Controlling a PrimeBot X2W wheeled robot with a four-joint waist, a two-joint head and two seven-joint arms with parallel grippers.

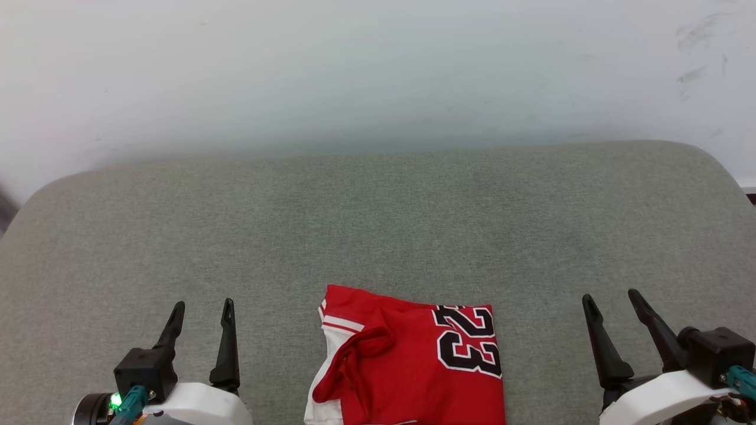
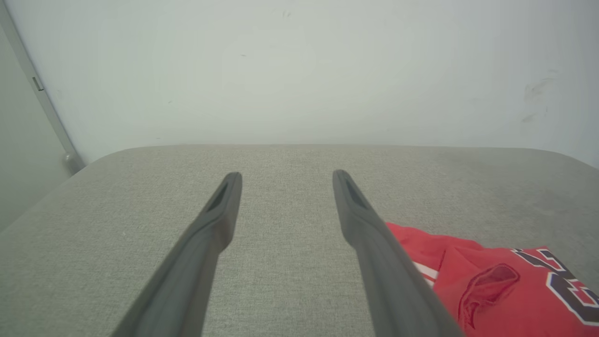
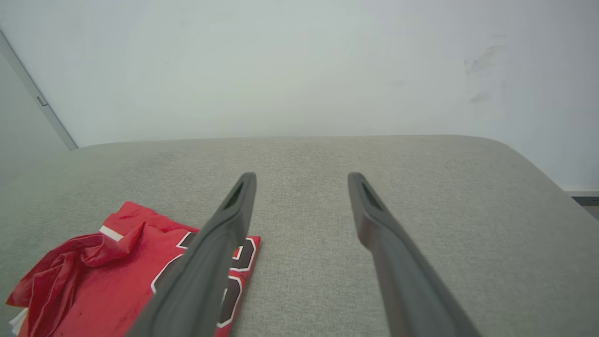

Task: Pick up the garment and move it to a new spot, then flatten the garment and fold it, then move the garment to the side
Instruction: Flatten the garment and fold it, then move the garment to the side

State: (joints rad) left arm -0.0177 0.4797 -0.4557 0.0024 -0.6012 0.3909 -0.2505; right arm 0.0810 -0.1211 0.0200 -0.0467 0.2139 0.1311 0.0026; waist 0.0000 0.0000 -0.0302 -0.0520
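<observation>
Left gripper (image 1: pixel 204 304) spread wide, empty, well left of garment. Garment (image 1: pixel 413 360) lies as compact bundle at near edge of grey cushion (image 1: pixel 378 224), between my arms, touching neither. Right gripper (image 1: pixel 609 296) likewise agape, empty. My worry: I pinch top layer only, bundle unravels, loose red fold at its left drags.
</observation>
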